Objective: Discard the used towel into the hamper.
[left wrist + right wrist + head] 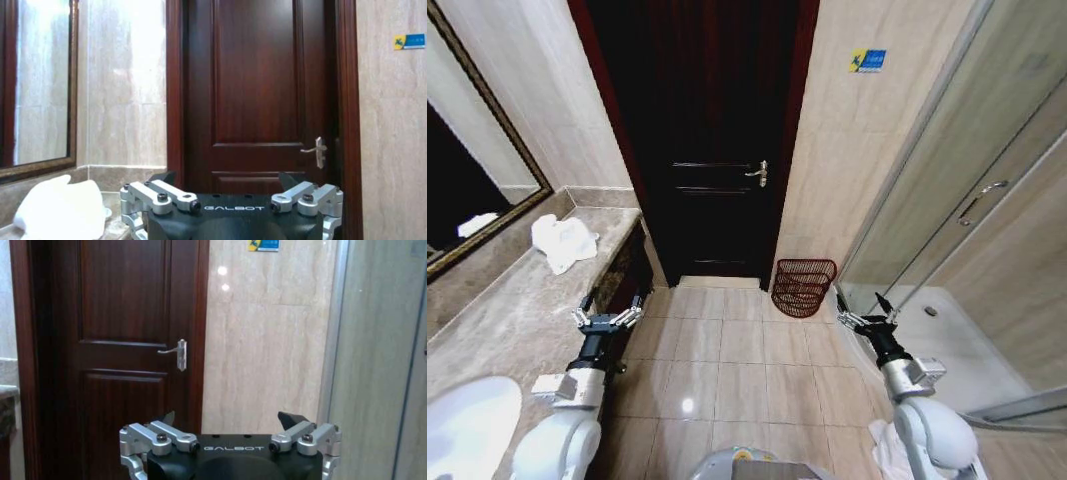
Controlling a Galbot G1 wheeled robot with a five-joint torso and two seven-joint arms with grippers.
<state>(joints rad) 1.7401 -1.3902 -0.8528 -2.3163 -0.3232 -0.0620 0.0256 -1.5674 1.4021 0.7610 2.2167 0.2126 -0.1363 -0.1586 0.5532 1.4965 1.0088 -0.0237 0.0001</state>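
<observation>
A crumpled white towel lies on the marble counter at the left, near its far end; it appears again as the towel in the left wrist view. The hamper, a dark red-brown wire basket, stands on the floor against the wall right of the door. My left gripper hovers open over the counter's front edge, short of the towel. At the right, my right gripper is held open above the floor, just right of the hamper. Both hold nothing.
A dark wooden door with a lever handle is shut straight ahead. A framed mirror hangs over the counter, and a white sink sits near me. A glass shower enclosure bounds the right. Tiled floor lies between.
</observation>
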